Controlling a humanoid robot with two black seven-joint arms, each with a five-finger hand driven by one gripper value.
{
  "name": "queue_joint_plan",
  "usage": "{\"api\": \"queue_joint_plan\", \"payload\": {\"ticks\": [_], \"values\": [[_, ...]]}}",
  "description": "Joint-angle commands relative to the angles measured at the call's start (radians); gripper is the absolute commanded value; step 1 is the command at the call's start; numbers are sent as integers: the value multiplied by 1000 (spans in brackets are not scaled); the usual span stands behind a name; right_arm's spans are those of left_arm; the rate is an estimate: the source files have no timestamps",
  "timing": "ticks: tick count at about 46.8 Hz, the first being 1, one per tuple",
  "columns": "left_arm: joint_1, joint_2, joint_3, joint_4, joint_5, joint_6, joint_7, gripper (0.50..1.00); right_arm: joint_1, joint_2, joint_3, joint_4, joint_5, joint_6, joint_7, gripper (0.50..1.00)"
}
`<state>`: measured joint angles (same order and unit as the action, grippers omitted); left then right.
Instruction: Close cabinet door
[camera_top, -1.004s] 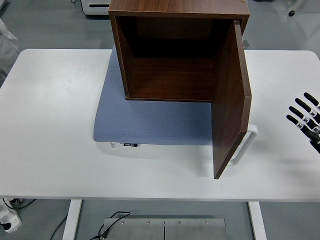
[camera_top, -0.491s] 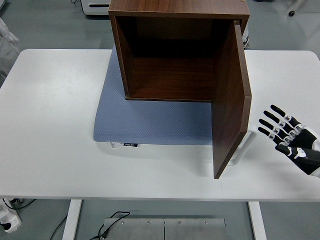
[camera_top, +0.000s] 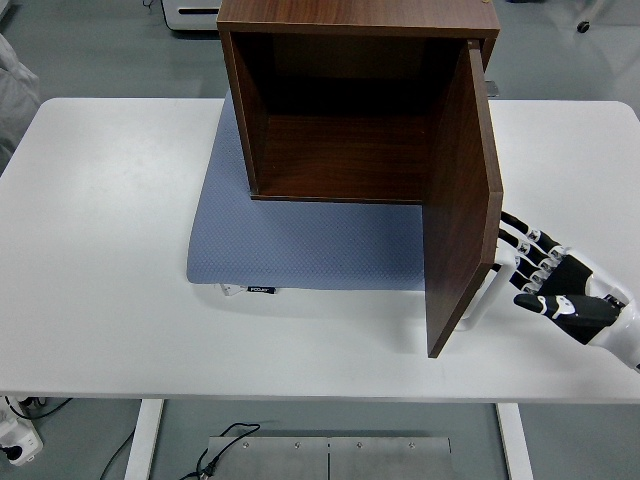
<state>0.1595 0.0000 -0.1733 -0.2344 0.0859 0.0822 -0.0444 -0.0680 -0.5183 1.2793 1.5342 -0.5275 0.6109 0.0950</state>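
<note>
We see a dark reddish-brown wooden box cabinet (camera_top: 340, 110) with streaked grain, its flat wooden door (camera_top: 462, 200) the same brown. Under it lies a blue-grey rectangular mat (camera_top: 300, 245) with a fine dotted weave. The flat surface (camera_top: 110, 250) is white. Our right hand (camera_top: 560, 290) is black with white bands on its fingers (camera_top: 528, 240).

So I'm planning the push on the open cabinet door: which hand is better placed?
The right hand: its spread fingers are at the door's outer face. No left hand shows.
</note>
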Motion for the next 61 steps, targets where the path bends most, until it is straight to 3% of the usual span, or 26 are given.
{"api": "queue_joint_plan", "payload": {"ticks": [1,33,61], "values": [[0,0,0,0,0,1,0,1000,10,4,-14,0,-2,0,-1,1000],[0,0,0,0,0,-1,0,1000,151,7,-162,-9,0,0,-11,1000],[0,0,0,1,0,1,0,1000,283,64,-247,-45,14,0,-24,1000]]}}
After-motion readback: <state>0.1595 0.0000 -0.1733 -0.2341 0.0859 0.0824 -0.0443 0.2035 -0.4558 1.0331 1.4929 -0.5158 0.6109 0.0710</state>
